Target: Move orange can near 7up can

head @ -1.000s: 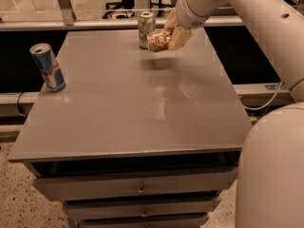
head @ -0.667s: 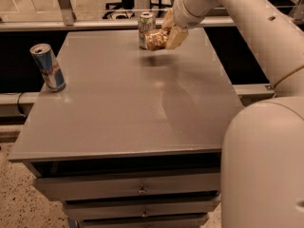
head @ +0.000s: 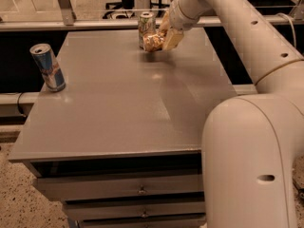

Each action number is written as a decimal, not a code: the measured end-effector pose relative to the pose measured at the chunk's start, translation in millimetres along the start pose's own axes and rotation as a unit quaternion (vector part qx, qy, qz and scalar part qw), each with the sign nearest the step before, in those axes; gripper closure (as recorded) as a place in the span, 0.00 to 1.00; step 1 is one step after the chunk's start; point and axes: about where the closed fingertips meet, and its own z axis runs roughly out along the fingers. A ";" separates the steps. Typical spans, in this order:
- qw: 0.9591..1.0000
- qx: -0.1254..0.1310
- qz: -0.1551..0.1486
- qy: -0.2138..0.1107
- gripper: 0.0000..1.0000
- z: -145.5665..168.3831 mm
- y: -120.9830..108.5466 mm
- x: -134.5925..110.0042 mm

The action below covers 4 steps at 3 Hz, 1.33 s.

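The crushed orange-gold can is in my gripper at the far middle of the grey table. It sits low, right beside the table surface; I cannot tell if it touches. The 7up can, pale silver-white with green markings, stands upright just behind and left of it, almost touching. My gripper is opening around the orange can, coming in from the right.
A slim blue-and-silver can stands upright near the table's left edge. My white arm fills the right side of the view. Drawers sit under the table front. A rail and floor lie behind the table.
My gripper with the orange can has moved slightly left and down, closer to the 7up can. The other cans have not moved.
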 end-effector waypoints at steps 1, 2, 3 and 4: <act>1.000 -0.003 0.004 0.000 0.59 8.3 -3.1 3.3; 1.000 -0.005 0.005 -0.001 0.28 13.7 -6.9 3.3; 1.000 -0.009 0.003 -0.003 0.00 15.6 -8.0 2.4; 1.000 -0.012 0.003 -0.004 0.00 15.9 -6.7 3.8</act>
